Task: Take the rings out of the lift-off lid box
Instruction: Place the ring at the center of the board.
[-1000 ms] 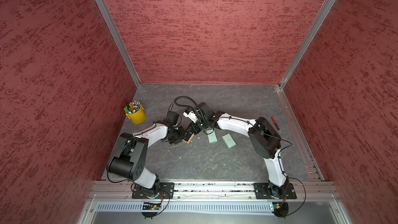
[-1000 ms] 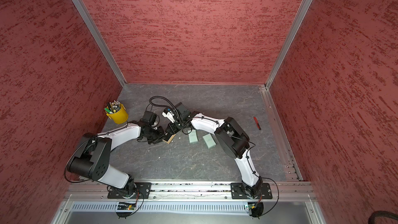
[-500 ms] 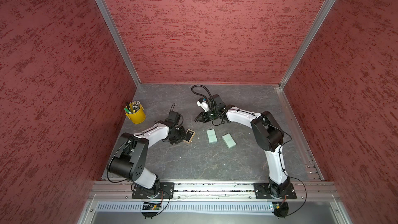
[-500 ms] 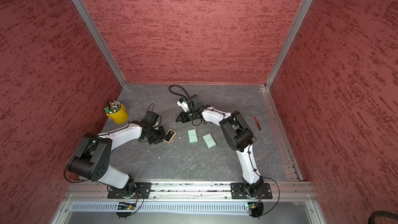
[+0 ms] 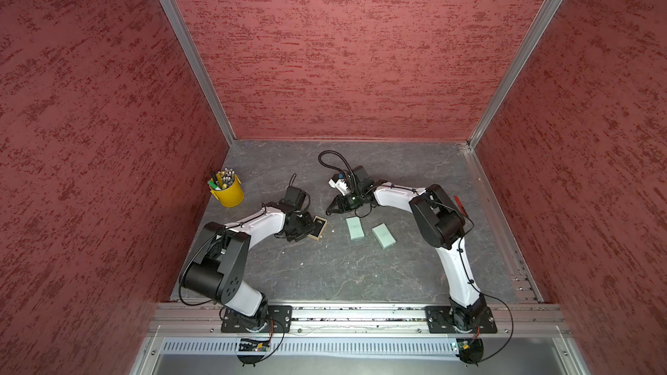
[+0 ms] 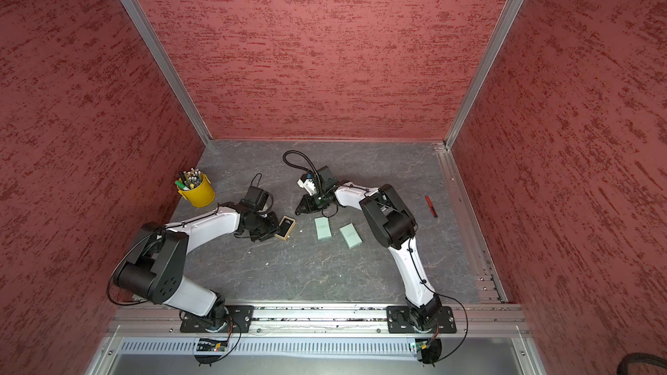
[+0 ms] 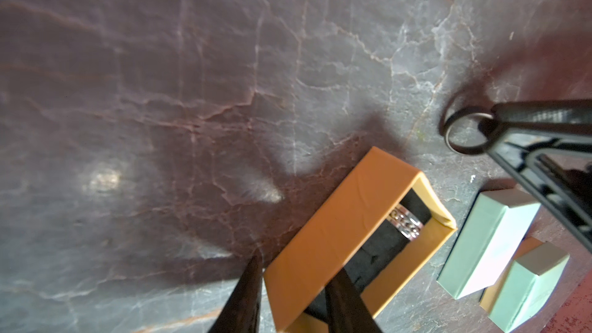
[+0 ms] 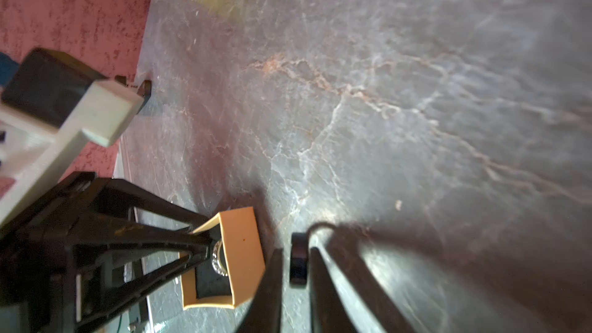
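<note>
**Right gripper** (image 8: 296, 251): my jaws stand a narrow way apart, low over the table (image 5: 335, 283). The black ring (image 8: 299, 259) is upright on its edge between the tips. A sliver of gap shows on one side of it, and I cannot tell whether the pads bear on it.

**Left gripper** (image 7: 293, 299): part open astride one wall of the tan box (image 7: 339, 229), with one finger outside and one inside on the black lining. The box sits flat with its lid off.

**Task items:** taking the back wall as 12 o'clock, the black ring is out of the box, near it at about 1 o'clock. A silver patterned ring (image 7: 405, 222) sits in the lining. I cannot locate any other rings.

**Recommendation:** I judge the step in hand to be setting the black ring down. I should open wider before lifting and then rise straight, so neither tip drags the hoop. On edge it may roll, so it is better tipped flat. The left hold should be firm for the next pick.

**Surroundings:**
- The table is a grey, veined, stone-look top. It looks hard and smooth, so a ring would likely skate on it.
- Two mint-green boxes (image 5: 354, 229) lie at 3 o'clock of the tan box.
- A yellow cup of pens (image 5: 228, 194) stands at 10 o'clock.
- A red stick (image 6: 430, 206) lies far out at 3 o'clock.
- Red textured walls (image 5: 343, 48) close three sides.
- The arm rail (image 5: 361, 315) runs along 6 o'clock.
</note>
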You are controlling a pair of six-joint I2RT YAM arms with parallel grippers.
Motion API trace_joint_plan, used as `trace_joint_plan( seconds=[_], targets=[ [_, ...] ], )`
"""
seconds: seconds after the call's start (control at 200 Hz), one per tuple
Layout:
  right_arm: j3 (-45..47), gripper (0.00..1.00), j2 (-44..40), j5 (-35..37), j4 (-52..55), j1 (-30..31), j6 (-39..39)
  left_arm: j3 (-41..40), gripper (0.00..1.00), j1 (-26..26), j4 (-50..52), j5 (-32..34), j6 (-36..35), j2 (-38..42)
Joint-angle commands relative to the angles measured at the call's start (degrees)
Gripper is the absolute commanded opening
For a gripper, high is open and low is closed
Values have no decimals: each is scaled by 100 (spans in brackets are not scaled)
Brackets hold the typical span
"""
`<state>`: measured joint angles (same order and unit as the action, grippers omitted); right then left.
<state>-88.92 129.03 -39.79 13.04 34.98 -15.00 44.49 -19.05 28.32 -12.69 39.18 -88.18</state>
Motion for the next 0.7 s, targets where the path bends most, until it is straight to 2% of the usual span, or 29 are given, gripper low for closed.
trace_joint_plan(
  seconds=[0.0, 0.05, 0.115, 0.306, 0.466, 0.696],
  targets=[
    [-208, 30, -187, 496, 320, -35, 272, 34, 34, -70, 115, 126, 50, -41],
    [-235, 36, -269, 629, 420, -35, 369, 29, 34, -81, 97, 112, 54, -50],
    [-331, 36, -337, 764, 620, -35, 494, 11, 34, -88, 65, 101, 73, -65],
    [-160, 30, -865, 739, 547, 81, 696, 41, 34, -121, 99, 125, 99, -42],
    [-25, 26, -1198, 802, 583, 489, 1110, 44, 34, -112, 124, 138, 105, -38],
    [-125, 26, -977, 1139, 919, 794, 1414, 52, 34, -117, 166, 139, 91, -23]
  ],
)
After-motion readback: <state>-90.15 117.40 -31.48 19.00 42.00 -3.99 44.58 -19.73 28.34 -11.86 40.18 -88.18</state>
